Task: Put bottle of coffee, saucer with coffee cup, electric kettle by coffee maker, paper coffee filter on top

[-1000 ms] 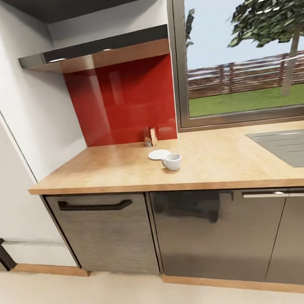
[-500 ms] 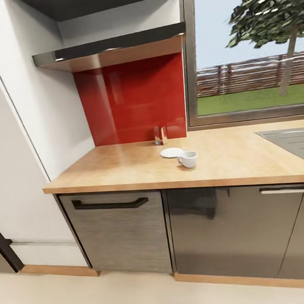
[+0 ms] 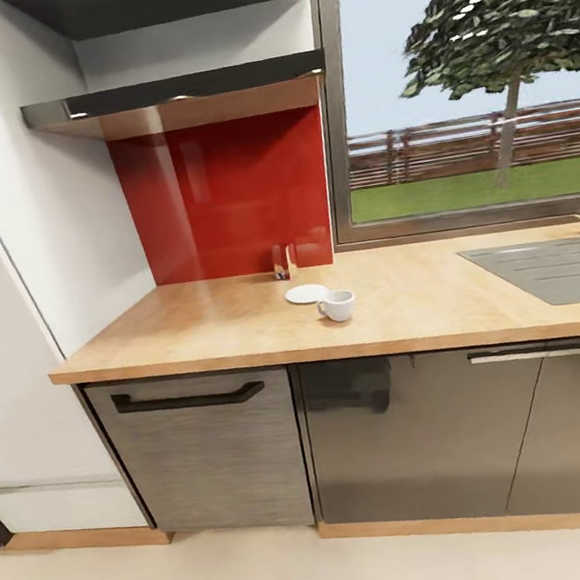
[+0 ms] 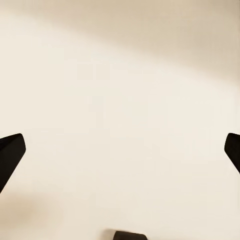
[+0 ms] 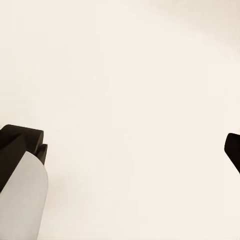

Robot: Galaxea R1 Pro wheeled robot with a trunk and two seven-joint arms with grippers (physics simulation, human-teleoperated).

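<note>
since 0.5 s ago the whole view has been shifted, the camera having moved. the coffee cup (image 3: 336, 305) is seen mid-frame on the surface (image 3: 202, 327), just beside the saucer (image 3: 306, 294). both grippers, left gripper (image 4: 120, 150) and right gripper (image 5: 120, 145), are held apart over bare floor. the base should be brought squarely closer before any reach.

Both black two-fingered claws gape wide: the left claw (image 4: 120, 150) and the right claw (image 5: 132, 150) each hold nothing between their fingertips.
</note>
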